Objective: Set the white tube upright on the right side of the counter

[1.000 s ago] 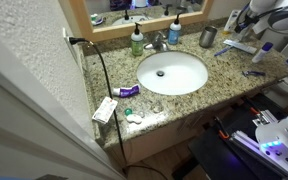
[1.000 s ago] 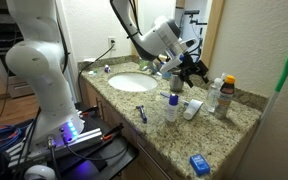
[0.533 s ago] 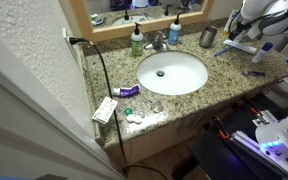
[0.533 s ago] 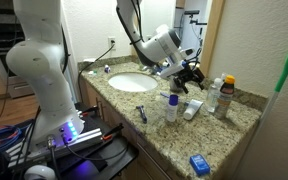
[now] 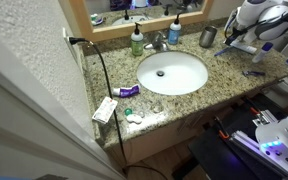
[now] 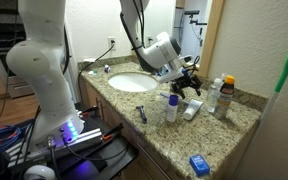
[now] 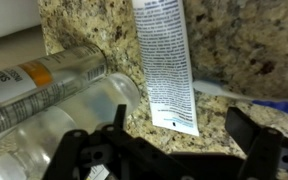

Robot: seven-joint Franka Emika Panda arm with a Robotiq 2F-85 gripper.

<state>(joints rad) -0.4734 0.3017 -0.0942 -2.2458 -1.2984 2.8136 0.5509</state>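
Note:
The white tube (image 7: 166, 65) lies flat on the speckled counter (image 7: 234, 40), its printed side up and its crimped end pointing at my gripper. My gripper (image 7: 184, 150) hangs open just above the counter, and the tube's near end lies below the gap between the two dark fingers (image 7: 254, 140). In both exterior views the gripper (image 5: 239, 36) (image 6: 190, 84) is low over the right end of the counter, with the tube (image 5: 241, 46) (image 6: 192, 109) under it.
A clear bottle (image 7: 54, 100) stands close beside the gripper. A stubby white bottle (image 6: 171, 106) and two bottles (image 6: 220, 94) flank the tube. A metal cup (image 5: 208, 37), faucet (image 5: 159, 42) and sink (image 5: 172, 72) lie further along.
The arm has come down toward the counter, bringing the open gripper closer over the white tube. Nothing on the counter has moved.

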